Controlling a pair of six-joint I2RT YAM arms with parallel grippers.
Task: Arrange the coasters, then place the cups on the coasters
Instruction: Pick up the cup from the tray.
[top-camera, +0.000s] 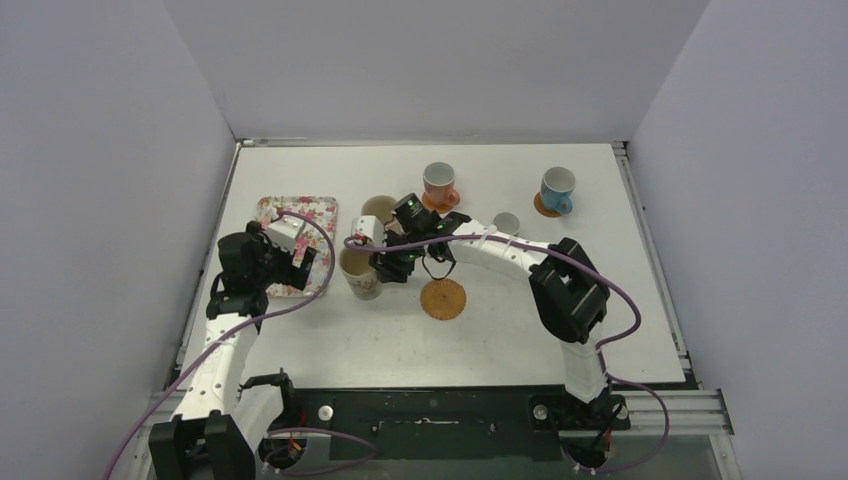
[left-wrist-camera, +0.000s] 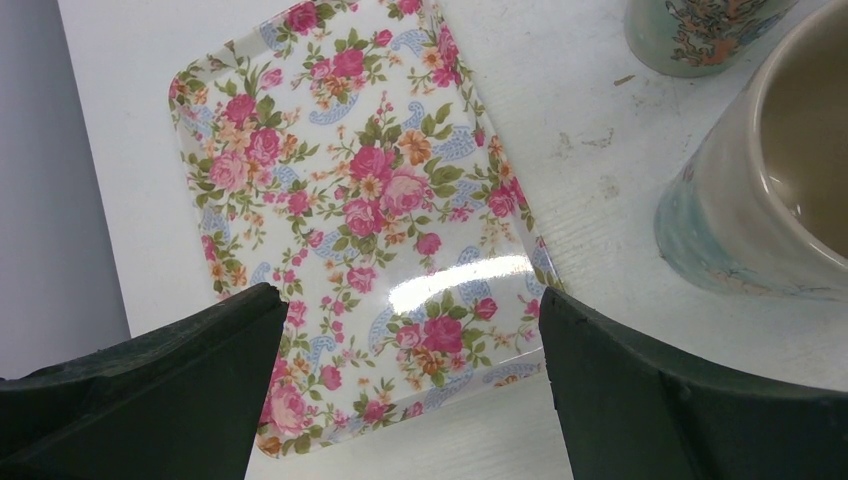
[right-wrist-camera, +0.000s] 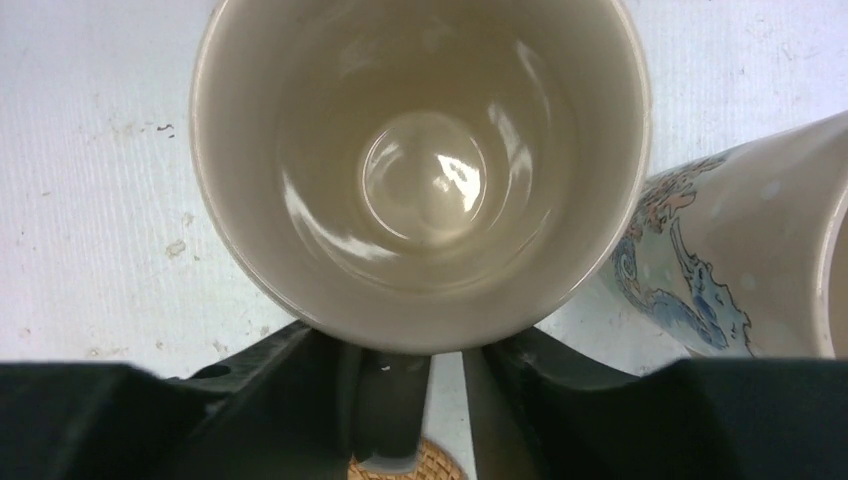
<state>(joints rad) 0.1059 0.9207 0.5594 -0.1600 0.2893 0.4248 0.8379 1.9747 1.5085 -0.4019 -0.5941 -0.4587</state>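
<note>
Jaws of the right gripper (right-wrist-camera: 410, 345) sit half-closed around the handle of a cream mug (right-wrist-camera: 420, 170) at the middle of the desk (top-camera: 480, 340); a firm pinch cannot be confirmed. The left gripper (left-wrist-camera: 410, 300) (jaws spread wide) hovers over a floral tray (left-wrist-camera: 350, 180). A bare woven coaster (top-camera: 443, 298) lies just right of that mug. Farther back, a pink mug (top-camera: 438, 180) stands on an orange coaster (top-camera: 449, 202).

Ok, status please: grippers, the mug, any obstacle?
Left gripper open above floral tray. Right gripper half-closed, astride cream mug handle. Woven coaster bare. Second cream mug close beside, might get bumped.
</note>
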